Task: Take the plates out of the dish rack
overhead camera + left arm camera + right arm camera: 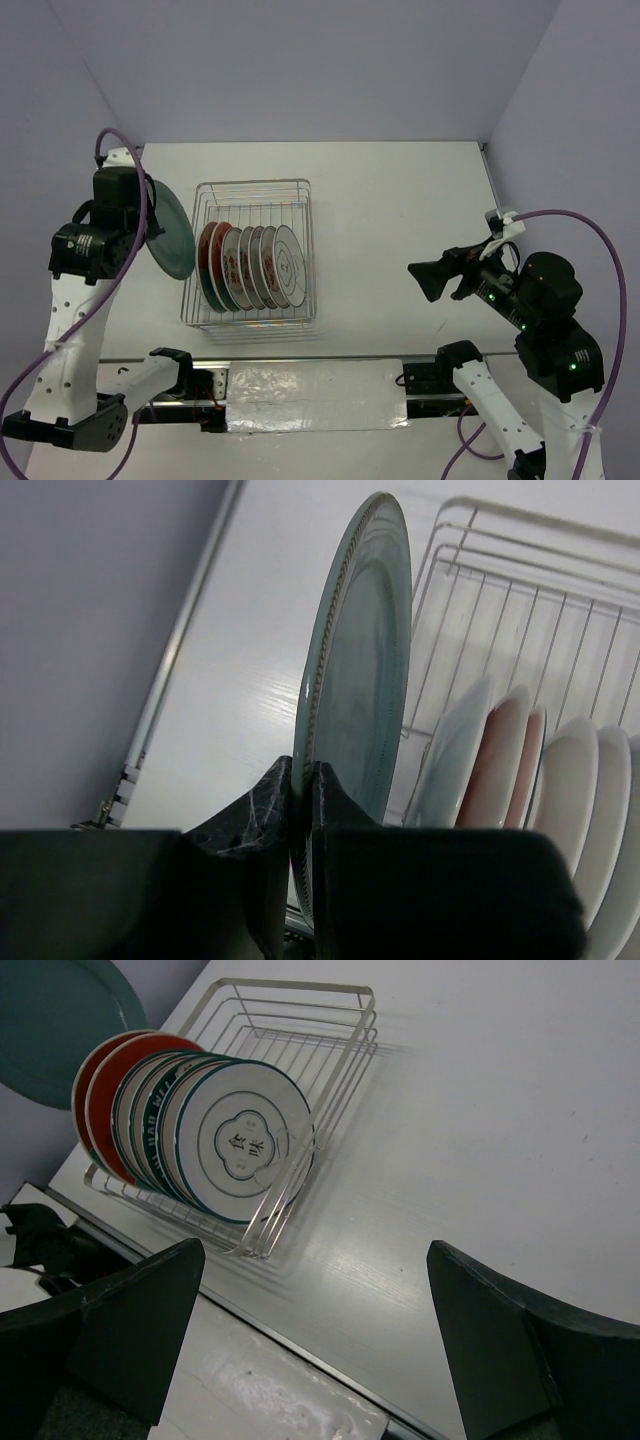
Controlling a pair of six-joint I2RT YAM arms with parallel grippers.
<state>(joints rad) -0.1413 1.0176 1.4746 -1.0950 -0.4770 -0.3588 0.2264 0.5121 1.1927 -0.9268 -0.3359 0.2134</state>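
Observation:
The silver wire dish rack stands on the left part of the table with several plates upright on edge in its near half, red ones on the left and white teal-rimmed ones on the right. My left gripper is shut on the rim of a teal-backed plate, held tilted in the air just left of the rack. In the left wrist view the fingers pinch that plate beside the rack. My right gripper is open and empty, right of the rack and its plates.
Grey walls close in the table on the left, back and right. A white strip with the arm bases runs along the near edge. The rack's far half holds no plates. Bare tabletop lies right of the rack.

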